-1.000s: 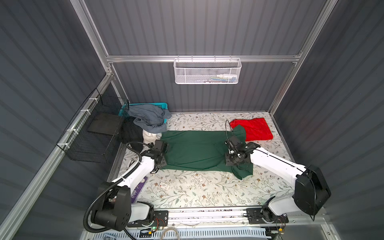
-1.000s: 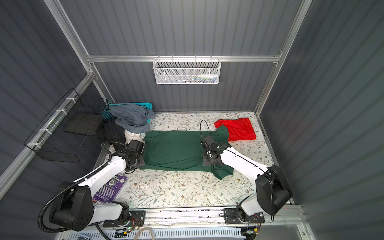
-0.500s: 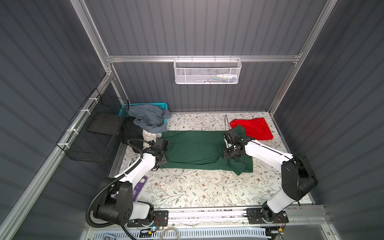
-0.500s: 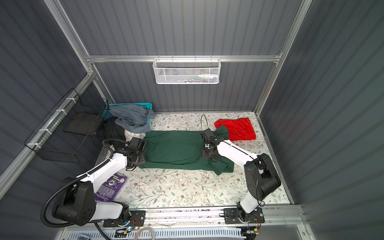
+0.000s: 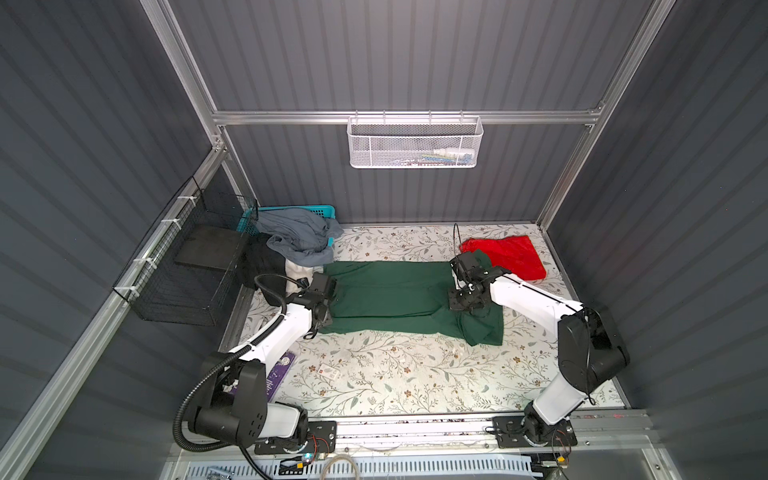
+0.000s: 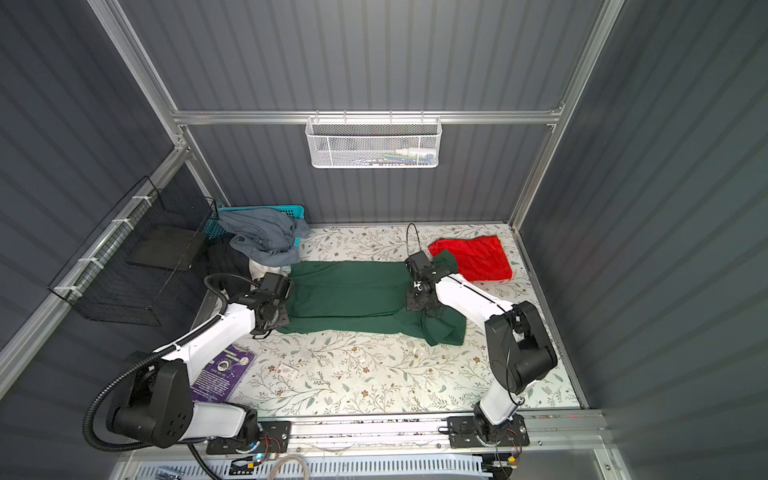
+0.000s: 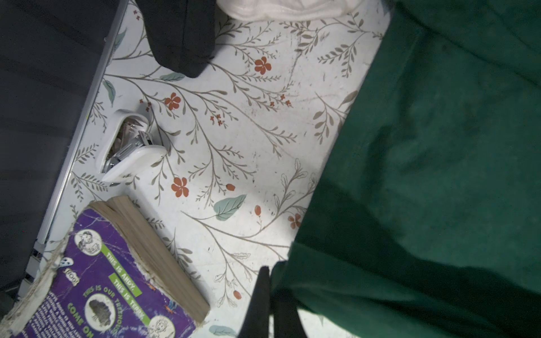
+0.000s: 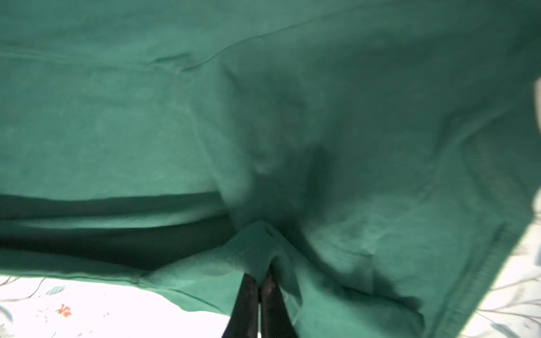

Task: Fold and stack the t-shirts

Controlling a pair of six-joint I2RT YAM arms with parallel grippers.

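Over the last second both arms have carried the near edge of the green shirt (image 5: 390, 291) a little toward the far side, so the cloth now covers a narrower band of the flowered table (image 5: 374, 374). In the last half second the left arm has barely moved, while the right is still moving.

The left gripper (image 5: 323, 318) is pinched shut on the shirt's near left corner. The right gripper (image 5: 462, 305) is clamped on a bunch of cloth beside the near right sleeve. Each wrist view shows dark fingers (image 8: 248, 295) pressed together with green cloth between them.

The shirt lies across the middle of the table, its far right sleeve touching the red shirt (image 5: 509, 259), which lies flat in the far right corner. This looks like a lengthwise fold partly done. The near sleeve is crumpled and likely needs tucking in before the shirt can be stacked.
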